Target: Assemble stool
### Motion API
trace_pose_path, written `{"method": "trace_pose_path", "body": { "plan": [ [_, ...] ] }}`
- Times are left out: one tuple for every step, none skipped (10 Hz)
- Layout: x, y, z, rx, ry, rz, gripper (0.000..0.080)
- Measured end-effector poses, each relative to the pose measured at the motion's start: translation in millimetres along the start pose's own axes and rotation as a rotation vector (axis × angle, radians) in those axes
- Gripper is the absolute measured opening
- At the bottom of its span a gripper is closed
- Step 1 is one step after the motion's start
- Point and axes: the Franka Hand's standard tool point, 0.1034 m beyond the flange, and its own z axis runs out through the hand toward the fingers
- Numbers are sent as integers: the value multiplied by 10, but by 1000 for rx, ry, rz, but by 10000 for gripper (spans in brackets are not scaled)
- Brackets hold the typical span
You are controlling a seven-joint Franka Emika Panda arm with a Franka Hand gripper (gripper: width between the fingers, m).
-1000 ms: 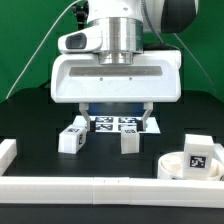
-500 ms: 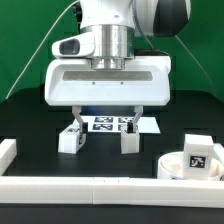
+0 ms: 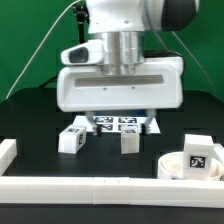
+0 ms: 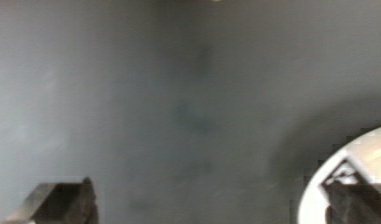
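My gripper hangs open and empty over the middle of the dark table, its fingers wide apart. Two short white stool legs with tags stand below it: one near the finger at the exterior view's left, one under the middle. The round white seat lies at the front right with another tagged leg block on it. In the wrist view the gripper shows both dark fingertips over bare table, with the seat's white rim beside one fingertip.
The marker board lies flat behind the legs. A white rail runs along the table's front, with a raised end at the exterior view's left. A green curtain backs the scene.
The hand swung a little to the exterior view's left, then back to the right. The fingers stayed open. The legs and seat have not moved.
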Motion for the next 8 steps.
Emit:
{"method": "trace_pose_path", "body": {
  "plan": [
    [-84, -57, 21, 13, -94, 40, 649],
    [-49, -47, 6, 20, -131, 29, 649],
    [-89, -64, 9, 31, -208, 31, 649],
    [-83, -80, 16, 37, -248, 29, 649],
    [-140, -92, 24, 46, -324, 31, 649],
    [-197, -75, 72, 44, -372, 45, 649],
    [-319, -96, 93, 47, -460, 53, 649],
    [-344, -109, 115, 28, -506, 77, 649]
  ]
}}
